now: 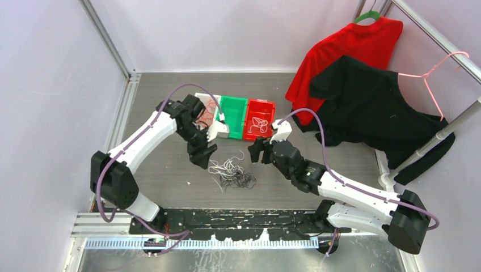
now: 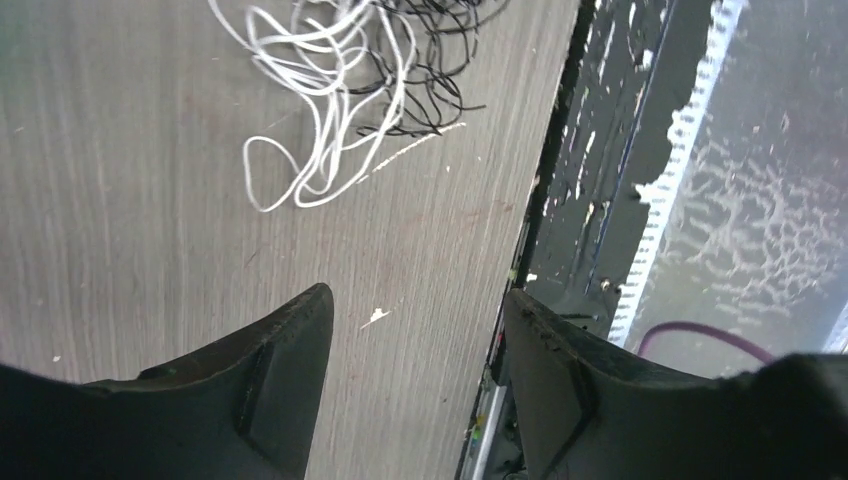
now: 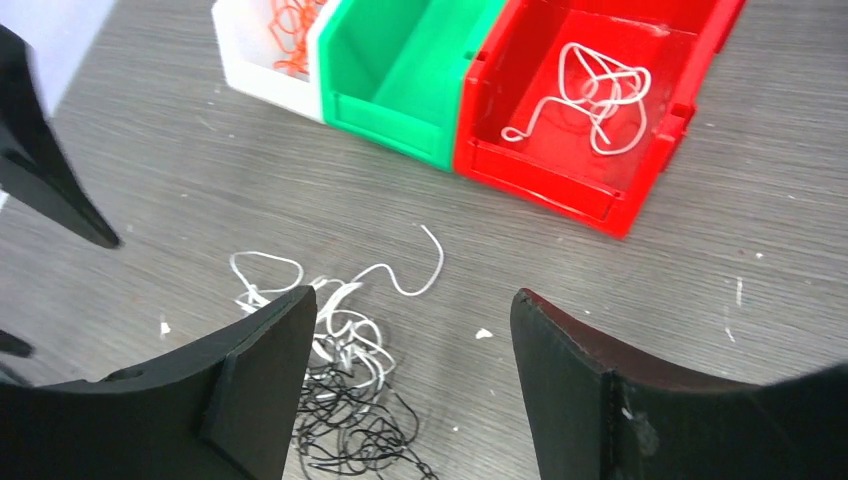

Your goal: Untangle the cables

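A clump of white and black cables [image 1: 232,174] lies on the grey table between the two arms; it shows in the left wrist view [image 2: 345,90] and the right wrist view [image 3: 335,370]. A white cable [image 3: 590,95] lies in the red bin [image 1: 266,109], and orange cables [image 3: 295,25] lie in the white bin [image 1: 204,97]. My left gripper [image 1: 204,156] is open and empty, above the table left of the clump. My right gripper [image 1: 258,152] is open and empty, to the clump's right.
A green bin [image 1: 233,110] stands between the white and red bins. A red shirt [image 1: 351,51] and a black shirt [image 1: 368,107] hang on a rack at the right. The black base rail [image 1: 227,224] runs along the near edge.
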Controlling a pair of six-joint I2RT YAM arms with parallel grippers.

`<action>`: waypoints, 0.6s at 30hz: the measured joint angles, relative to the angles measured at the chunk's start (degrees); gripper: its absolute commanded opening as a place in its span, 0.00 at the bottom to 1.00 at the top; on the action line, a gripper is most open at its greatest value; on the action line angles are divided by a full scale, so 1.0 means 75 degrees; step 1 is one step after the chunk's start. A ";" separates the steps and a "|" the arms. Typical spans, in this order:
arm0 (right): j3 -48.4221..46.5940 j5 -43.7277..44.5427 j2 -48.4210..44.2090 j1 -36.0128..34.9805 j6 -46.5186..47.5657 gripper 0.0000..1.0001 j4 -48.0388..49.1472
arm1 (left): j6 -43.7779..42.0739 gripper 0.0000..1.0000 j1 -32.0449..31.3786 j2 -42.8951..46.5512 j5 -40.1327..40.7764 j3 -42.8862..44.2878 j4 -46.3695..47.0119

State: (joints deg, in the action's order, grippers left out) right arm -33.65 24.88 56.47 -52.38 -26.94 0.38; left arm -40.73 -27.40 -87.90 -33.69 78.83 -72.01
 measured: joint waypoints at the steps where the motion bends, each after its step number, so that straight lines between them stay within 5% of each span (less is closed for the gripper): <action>1: 0.0003 -0.0114 -0.0023 0.0000 -0.0006 0.75 0.0102 | -0.0163 0.62 -0.0038 0.0003 -0.0050 -0.0131 -0.0067; 9: 0.0286 -0.0589 -0.0548 0.0000 -0.0128 0.73 0.0525 | -0.1833 0.62 -0.0096 -0.0347 0.0291 -0.0723 0.0318; 18: 0.0434 -0.0606 -0.0938 0.0175 -0.0405 0.68 0.0574 | -0.2244 0.62 -0.0431 -0.0679 0.0449 -0.1338 0.1472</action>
State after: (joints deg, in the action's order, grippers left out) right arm -30.39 20.34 49.43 -51.07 -29.98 4.69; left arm -57.56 -30.63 -92.99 -30.33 68.79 -60.97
